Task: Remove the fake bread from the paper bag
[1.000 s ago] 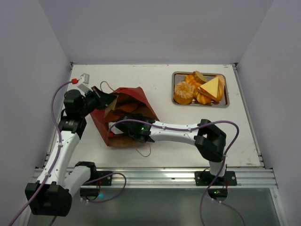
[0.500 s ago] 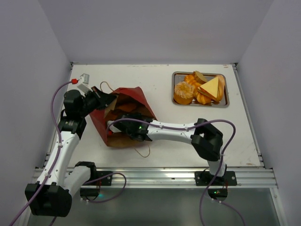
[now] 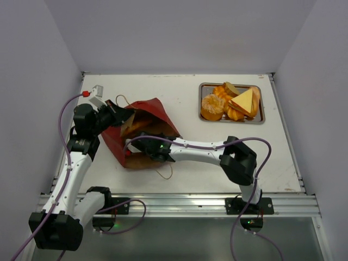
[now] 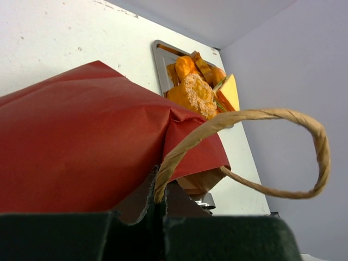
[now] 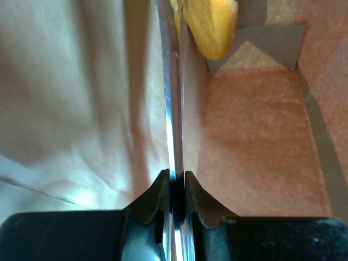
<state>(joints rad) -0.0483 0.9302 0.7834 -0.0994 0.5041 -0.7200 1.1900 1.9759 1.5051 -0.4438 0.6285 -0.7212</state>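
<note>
Tabletop: L gripper pinches paper bag; wrist cam alone shows R gripper closed.

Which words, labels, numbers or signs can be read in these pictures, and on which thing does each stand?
None can be read. The paper bag is plain dark red, and the metal tray and the table bear no print. Any marking on the arms is too small to tell.

Dark red paper bag, brown inside; bread apparently yellow-orange.
</note>
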